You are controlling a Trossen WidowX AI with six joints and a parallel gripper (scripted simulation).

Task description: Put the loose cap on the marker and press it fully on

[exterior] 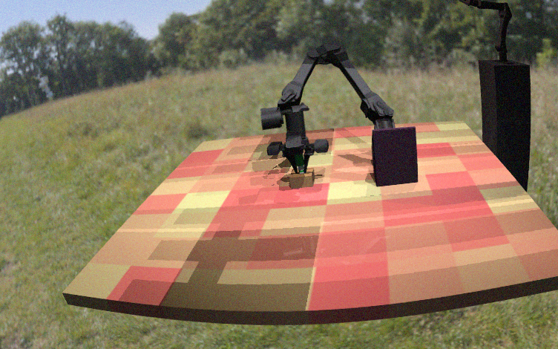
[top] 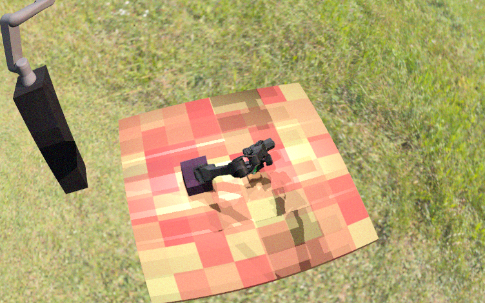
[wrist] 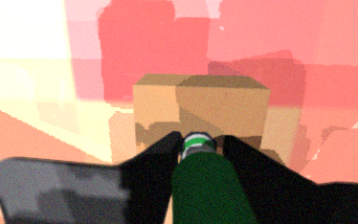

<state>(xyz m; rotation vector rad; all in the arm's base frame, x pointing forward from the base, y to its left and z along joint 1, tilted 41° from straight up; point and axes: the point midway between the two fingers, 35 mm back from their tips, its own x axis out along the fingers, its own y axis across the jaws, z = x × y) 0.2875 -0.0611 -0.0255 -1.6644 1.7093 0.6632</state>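
The tan holder block (top: 255, 180) (exterior: 302, 180) (wrist: 210, 106) sits on the table, below my gripper. My gripper (exterior: 301, 171) (wrist: 201, 141) points down over it and is shut on the dark green cap (exterior: 300, 158) (wrist: 212, 191), which stands upright between the fingers. At the cap's lower end, between the fingertips, a grey and white part of the marker with a green band (wrist: 198, 142) shows in the wrist view, in line with the cap. The fingers hide the join, so how far the cap is seated cannot be told.
The arm's dark purple base box (top: 193, 168) (exterior: 395, 156) stands on the patchwork-patterned table (top: 177, 259) (exterior: 355, 277). A tall black pillar (top: 42, 124) (exterior: 506, 112) with a jointed arm on top stands beyond the table edge. Shadows cross the table.
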